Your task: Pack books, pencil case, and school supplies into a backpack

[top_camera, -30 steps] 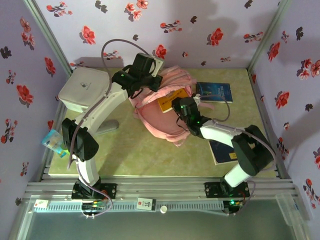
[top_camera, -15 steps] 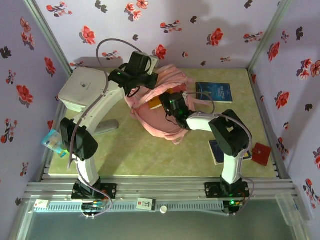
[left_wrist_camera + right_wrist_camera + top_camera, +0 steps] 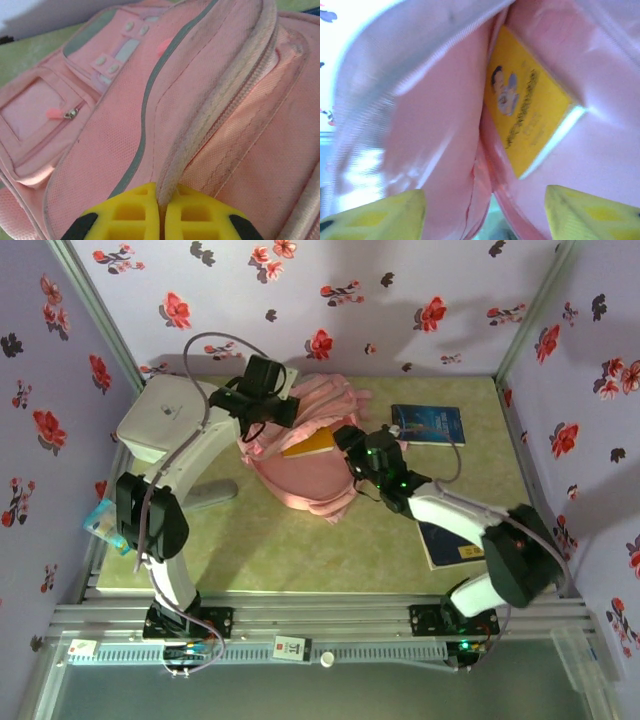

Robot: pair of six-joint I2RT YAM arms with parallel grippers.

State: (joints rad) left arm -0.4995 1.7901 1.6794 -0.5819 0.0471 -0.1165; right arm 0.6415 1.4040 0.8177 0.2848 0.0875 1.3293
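Inside the mouth of the backpack (image 3: 300, 478), the yellow book (image 3: 530, 115) is lying just ahead of the right gripper (image 3: 482, 215), whose jaws are standing wide apart and gripping nothing. The left gripper (image 3: 161, 215) is pinching the backpack's zip rim, clamped tight on the fabric. One blue book (image 3: 428, 424) is lying right of the backpack, a second blue book (image 3: 445, 548) near the table's (image 3: 290, 550) right front edge, and bare tabletop is showing along the near side.
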